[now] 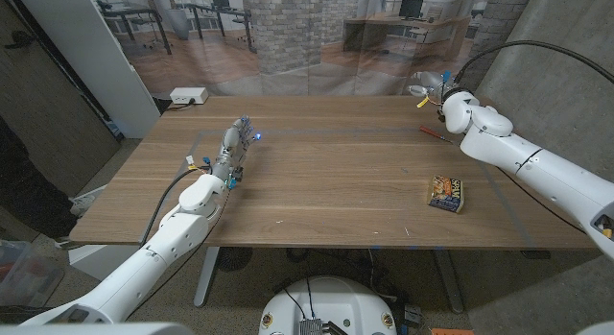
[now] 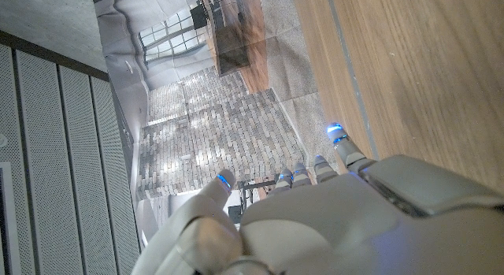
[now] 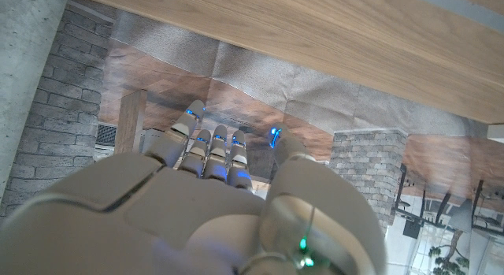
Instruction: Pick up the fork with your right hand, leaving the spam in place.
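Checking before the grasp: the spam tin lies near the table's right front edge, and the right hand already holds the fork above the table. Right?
Not quite. The head view shows the fork lying on the table, red handle and all, beside the right hand, which is raised near the far edge with nothing visibly in it. The spam tin does lie near the right front edge.

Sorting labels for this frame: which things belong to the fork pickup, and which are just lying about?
Job: thin red-handled fork; yellow-and-blue spam tin; right hand.
Lying about: white box beyond the wooden table; left hand.
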